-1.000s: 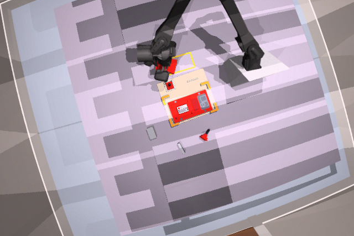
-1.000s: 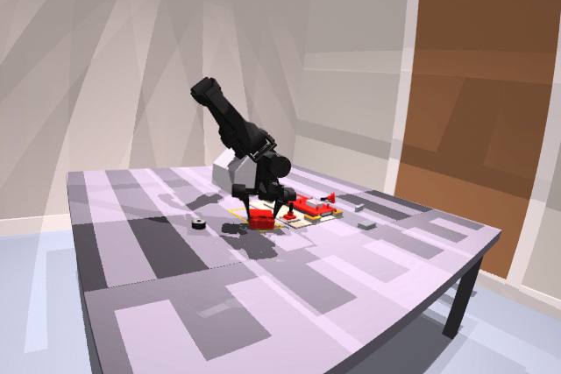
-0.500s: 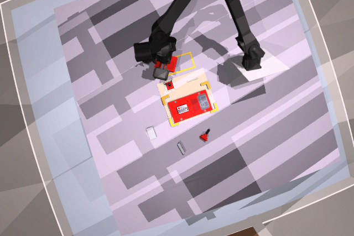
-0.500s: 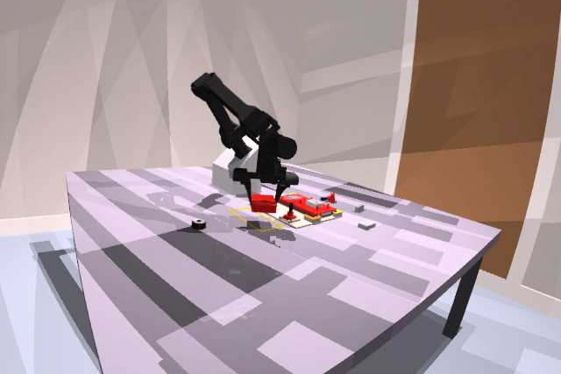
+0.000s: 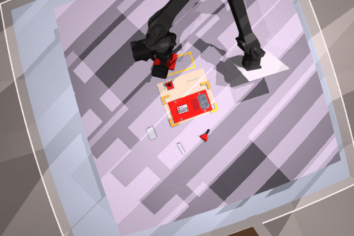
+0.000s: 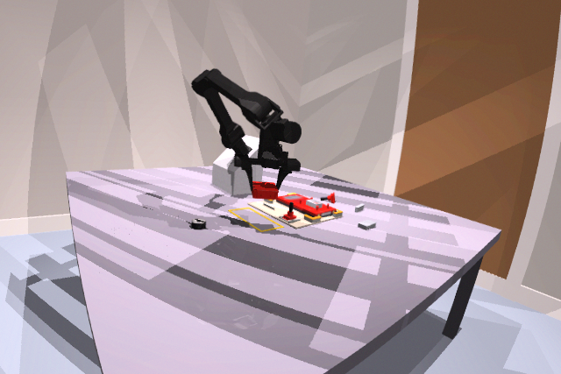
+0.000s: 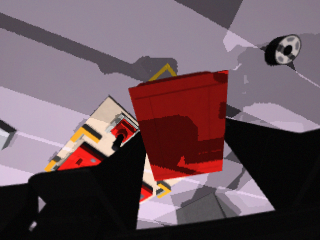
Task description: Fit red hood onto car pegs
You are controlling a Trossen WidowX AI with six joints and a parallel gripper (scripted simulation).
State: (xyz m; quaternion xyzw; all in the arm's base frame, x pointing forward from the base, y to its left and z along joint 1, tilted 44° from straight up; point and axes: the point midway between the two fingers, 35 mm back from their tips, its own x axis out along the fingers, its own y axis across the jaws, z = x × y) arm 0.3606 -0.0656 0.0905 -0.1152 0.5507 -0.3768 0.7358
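Observation:
The red hood (image 5: pixel 172 64) (image 6: pixel 265 190) (image 7: pixel 182 107) is off the table, between the two fingers of my gripper (image 6: pixel 265 187) (image 7: pixel 180 128), which is shut on its sides. In the wrist view its broad face shows slightly tilted; its corner holes cannot be made out. The red chassis (image 5: pixel 187 115) (image 6: pixel 289 201) (image 7: pixel 75 161) sits within the orange corners of the pale jig board (image 5: pixel 182 87) (image 6: pixel 296 224) (image 7: pixel 106 109). The engine block (image 5: pixel 182 109) (image 6: pixel 313 202) is on its deck, with small grey pegs around it. The hood is above and beyond the board's edge, not over the chassis.
A red part with a black stem (image 5: pixel 169 85) (image 6: pixel 290 214) stands on the board near the hood. A yellow outline (image 5: pixel 192 59) lies beside the board. A wheel (image 6: pixel 197 223) (image 7: pixel 287 49), a red cone-shaped part (image 5: pixel 204 136) and two light blocks (image 5: pixel 151 132) (image 5: pixel 181 147) lie around.

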